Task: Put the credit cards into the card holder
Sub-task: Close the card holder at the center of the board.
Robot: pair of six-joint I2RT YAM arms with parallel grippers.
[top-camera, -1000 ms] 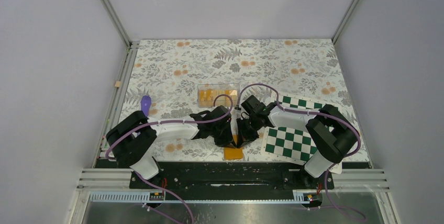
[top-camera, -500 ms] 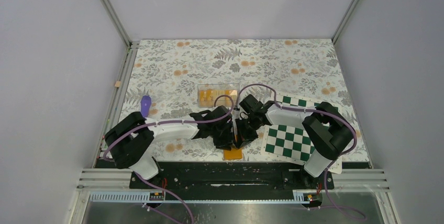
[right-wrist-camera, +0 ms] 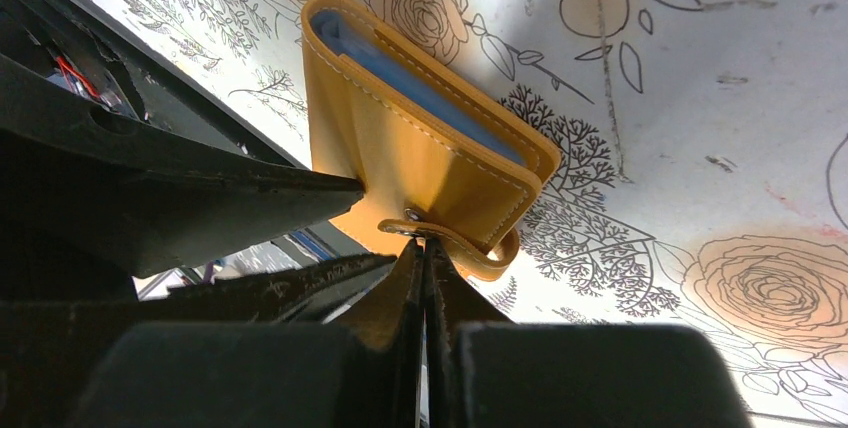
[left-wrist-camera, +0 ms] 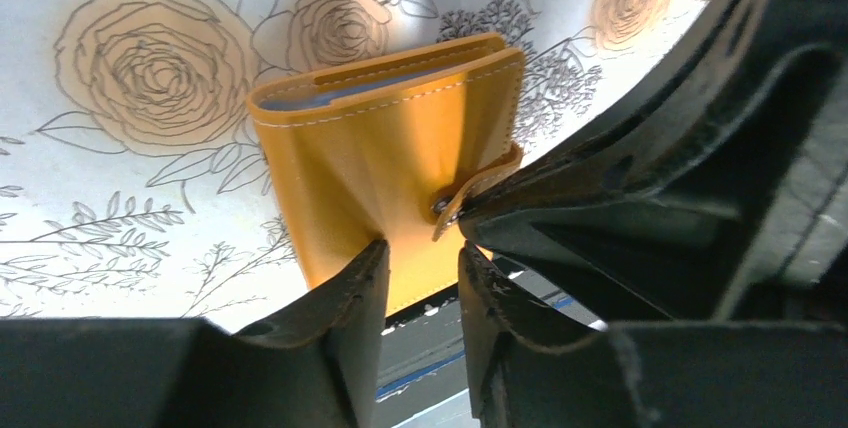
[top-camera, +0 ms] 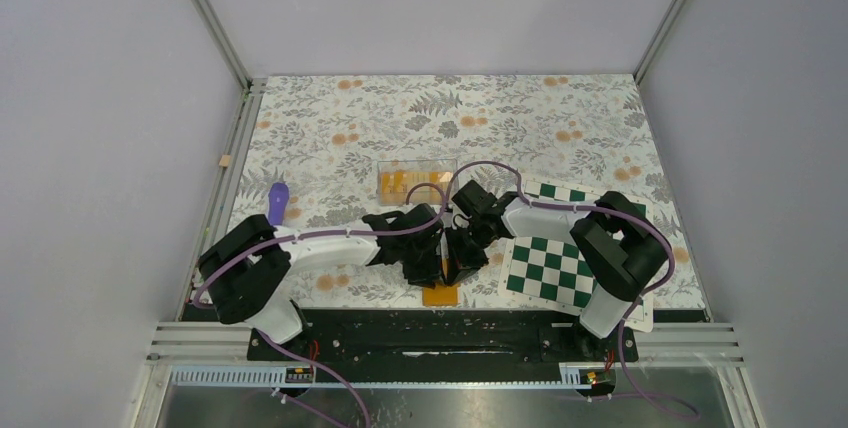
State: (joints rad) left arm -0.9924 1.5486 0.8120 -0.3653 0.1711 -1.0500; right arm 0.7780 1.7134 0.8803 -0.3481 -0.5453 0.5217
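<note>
card holder (left-wrist-camera: 385, 183) sits near the table's front edge, between both arms | left gripper (left-wrist-camera: 422, 283) partly open over its cover | right gripper (right-wrist-camera: 425, 253) closed on the strap (right-wrist-camera: 455, 238) by the stud | tip imo: hold the body still, peel the strap slowly | cards in clear box (top-camera: 416, 180) behind it

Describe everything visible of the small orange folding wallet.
The small orange folding wallet looks like smooth leather with pale stitched edges. It is folded shut, light-blue lining showing at its open edge. A strap with a metal stud wraps its cover. It lies on the floral tablecloth near the table's front edge. The right gripper pinches the strap; the left gripper straddles its cover.
</note>
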